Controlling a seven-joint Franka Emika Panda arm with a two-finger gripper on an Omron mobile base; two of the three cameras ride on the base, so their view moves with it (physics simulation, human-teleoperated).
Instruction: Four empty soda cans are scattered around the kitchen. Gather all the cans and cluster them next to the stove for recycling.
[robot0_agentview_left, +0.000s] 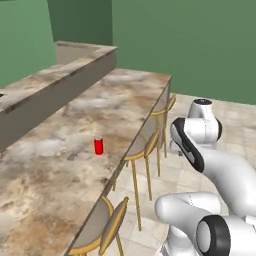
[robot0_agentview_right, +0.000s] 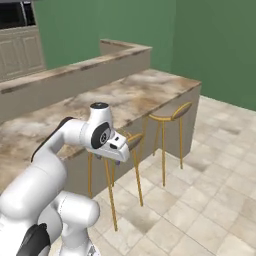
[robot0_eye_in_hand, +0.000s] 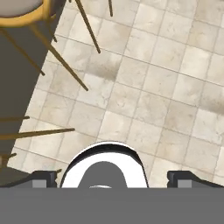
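Note:
One small red soda can (robot0_agentview_left: 98, 145) stands upright on the tan marbled counter (robot0_agentview_left: 60, 165), a little in from its front edge. My gripper (robot0_agentview_right: 109, 159) hangs off the counter's front, over the tiled floor, pointing down beside the stools and well apart from the can. In the hand view the gripper (robot0_eye_in_hand: 113, 178) has its two dark fingertips (robot0_eye_in_hand: 43, 178) far apart, with only my own base, stool legs and floor tiles beyond them, so it is open and holds nothing. The stove is out of view.
Bar stools with gold legs (robot0_agentview_left: 145, 150) (robot0_agentview_right: 170, 117) stand tucked under the counter's overhang. A raised ledge (robot0_agentview_left: 55, 87) runs along the counter's far side. Open tiled floor (robot0_agentview_right: 210, 200) spreads to the right. Beige cabinets (robot0_agentview_right: 20, 50) stand at the back left.

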